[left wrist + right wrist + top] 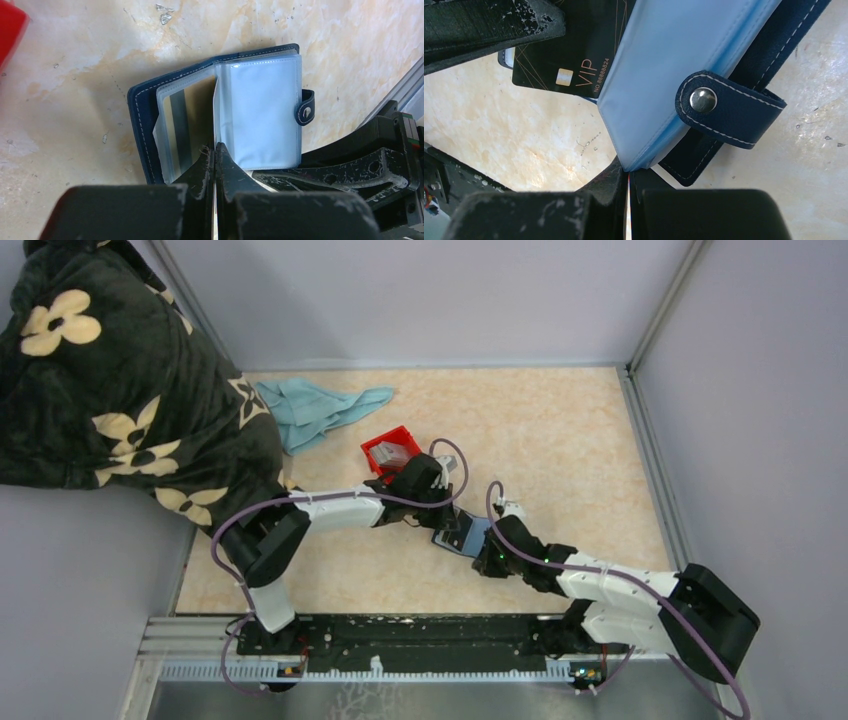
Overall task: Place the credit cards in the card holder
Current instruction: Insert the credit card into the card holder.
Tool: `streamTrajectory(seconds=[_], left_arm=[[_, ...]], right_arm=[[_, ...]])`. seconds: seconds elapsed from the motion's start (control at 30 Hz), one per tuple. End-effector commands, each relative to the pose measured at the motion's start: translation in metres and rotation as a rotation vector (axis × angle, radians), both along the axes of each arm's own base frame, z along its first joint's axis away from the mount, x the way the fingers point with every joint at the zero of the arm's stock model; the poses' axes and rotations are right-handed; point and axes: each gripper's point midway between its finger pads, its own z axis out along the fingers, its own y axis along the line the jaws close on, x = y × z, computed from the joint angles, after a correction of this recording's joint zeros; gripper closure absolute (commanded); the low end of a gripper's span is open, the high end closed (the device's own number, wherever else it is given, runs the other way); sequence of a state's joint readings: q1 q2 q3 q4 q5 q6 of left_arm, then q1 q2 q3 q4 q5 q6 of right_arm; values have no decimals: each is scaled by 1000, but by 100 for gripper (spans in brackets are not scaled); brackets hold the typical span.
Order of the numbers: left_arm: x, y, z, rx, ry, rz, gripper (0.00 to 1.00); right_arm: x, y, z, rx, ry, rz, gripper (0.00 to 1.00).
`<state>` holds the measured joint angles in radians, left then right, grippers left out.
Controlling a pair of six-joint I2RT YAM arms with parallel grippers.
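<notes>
The card holder [260, 115] lies open on the table [75, 100], near and right of the red bin [380, 450]. The left tool [215, 150], pinched shut, grips a black card, apparently putting it into a sleeve beside a stored gold card [187, 120]. The right tool [628, 172], also shut, pinches the sleeves' corner, likely steadying them; the black card [569, 50] pokes out alongside.

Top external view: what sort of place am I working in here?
Most likely a lab robot test cell, not a home or shop: plain grey panel walls box in a beige marbled tabletop, and the left arm and right arm are bolted to a metal rail at its near edge.
</notes>
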<state>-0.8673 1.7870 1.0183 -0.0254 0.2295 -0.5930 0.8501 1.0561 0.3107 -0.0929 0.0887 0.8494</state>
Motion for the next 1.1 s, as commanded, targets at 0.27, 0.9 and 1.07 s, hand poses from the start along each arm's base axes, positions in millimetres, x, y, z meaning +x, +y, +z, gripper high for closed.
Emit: streamTrajectory(seconds=[0.27,0.9,1.07], left_arm=[[-8,2,-15,-6,97,-14,100],[-7,6,-18,15,95,7,100],[-7,7,-15,16,93,9,100]], right_arm=[[-7,-9,21,-66,-31,29,100],[17,7,78,-60,-147,19,86],[33,4,71,-116,-153,-10,86]])
